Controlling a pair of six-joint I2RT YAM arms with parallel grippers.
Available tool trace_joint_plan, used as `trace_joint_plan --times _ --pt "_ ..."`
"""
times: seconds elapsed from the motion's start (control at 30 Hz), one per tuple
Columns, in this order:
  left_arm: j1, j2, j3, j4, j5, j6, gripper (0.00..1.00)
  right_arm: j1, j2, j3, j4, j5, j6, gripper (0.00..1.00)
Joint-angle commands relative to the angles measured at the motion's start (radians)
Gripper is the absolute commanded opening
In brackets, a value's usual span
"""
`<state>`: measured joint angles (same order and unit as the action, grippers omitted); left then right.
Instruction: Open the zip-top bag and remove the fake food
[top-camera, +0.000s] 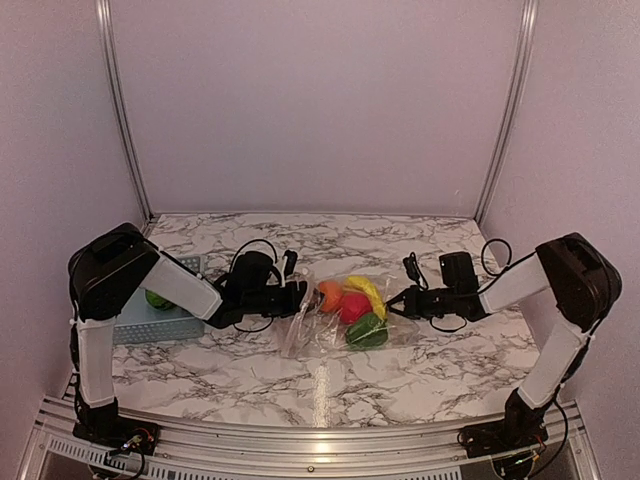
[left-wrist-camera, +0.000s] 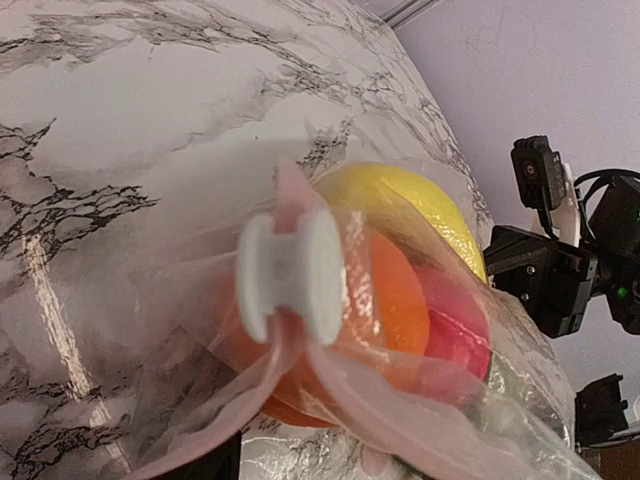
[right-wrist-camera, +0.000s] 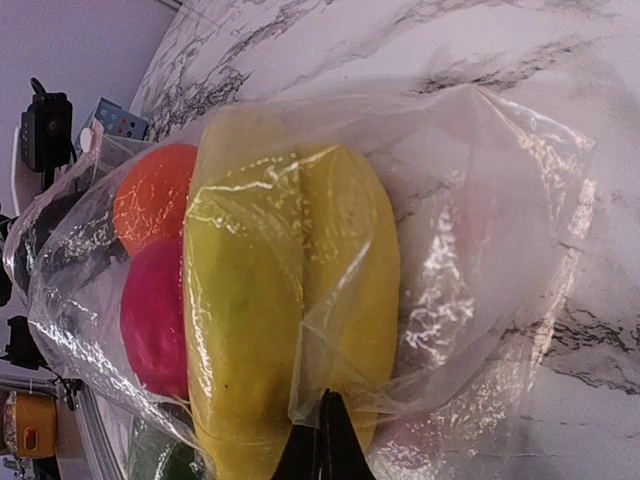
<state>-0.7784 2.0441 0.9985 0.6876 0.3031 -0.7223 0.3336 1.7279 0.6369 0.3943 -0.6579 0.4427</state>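
Zip-top bag (top-camera: 300, 335) lying on its side at the middle of the marbled worktop (top-camera: 400, 390), between the two arms, clear film crumpled and bulging around the fake food (top-camera: 352, 307). Inside, packed touching one another: yellow banana (right-wrist-camera: 290, 310) pressed against the film on the right, orange ball (right-wrist-camera: 150, 200) and red fruit (right-wrist-camera: 155, 315) just behind, dark-green vegetable (top-camera: 367, 333) at the near edge. White zip slider (left-wrist-camera: 290, 275) on the pink strip at the bag's left end, turned toward the left wrist camera, presumably so as to be caught and drawn along the strip. Left pincer (top-camera: 297, 292) at that same end, close to the slider; open and not gripping. Right pincer (right-wrist-camera: 325, 445) clenched on a fold of film at the opposite end, most likely as an anchor against the pull on the zip. Further left, apart from the bag, light blue slatted basket (top-camera: 170, 325) holding one green piece (top-camera: 157, 299), possibly a vegetable of the same set; probably the intended drop-off for the rest.
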Motion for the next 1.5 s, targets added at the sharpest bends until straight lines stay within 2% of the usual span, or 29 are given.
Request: trace_joint_plan --times 0.0,0.13,0.37,0.6,0.73,0.93,1.1,1.2,1.47 --pt "-0.008 0.035 0.036 0.058 -0.022 -0.009 0.68 0.024 0.022 0.041 -0.037 -0.015 -0.026 0.0" --pt "-0.02 0.049 0.06 0.035 -0.044 0.006 0.76 0.033 0.034 0.046 -0.038 -0.02 -0.028 0.0" --pt "-0.03 0.076 0.11 -0.007 -0.088 0.013 0.77 0.04 0.041 0.053 -0.038 -0.028 -0.03 0.0" --pt "-0.032 0.136 0.21 -0.102 -0.166 0.011 0.89 0.041 0.045 0.069 -0.062 -0.029 -0.043 0.0" --pt "-0.03 0.187 0.285 -0.189 -0.201 0.011 0.91 0.038 0.04 0.075 -0.081 -0.022 -0.054 0.0" --pt "-0.024 0.233 0.343 -0.292 -0.26 -0.015 0.8 0.02 0.02 0.066 -0.096 -0.013 -0.066 0.0" --pt "-0.014 0.165 0.249 -0.202 -0.197 -0.013 0.62 -0.013 -0.014 0.049 -0.111 -0.009 -0.071 0.0" --pt "-0.01 0.087 0.17 -0.162 -0.159 0.011 0.55 -0.03 -0.038 0.039 -0.116 -0.006 -0.076 0.0" --pt "-0.01 -0.109 -0.013 -0.167 -0.045 0.064 0.53 -0.048 -0.082 0.017 -0.115 0.005 -0.069 0.0"
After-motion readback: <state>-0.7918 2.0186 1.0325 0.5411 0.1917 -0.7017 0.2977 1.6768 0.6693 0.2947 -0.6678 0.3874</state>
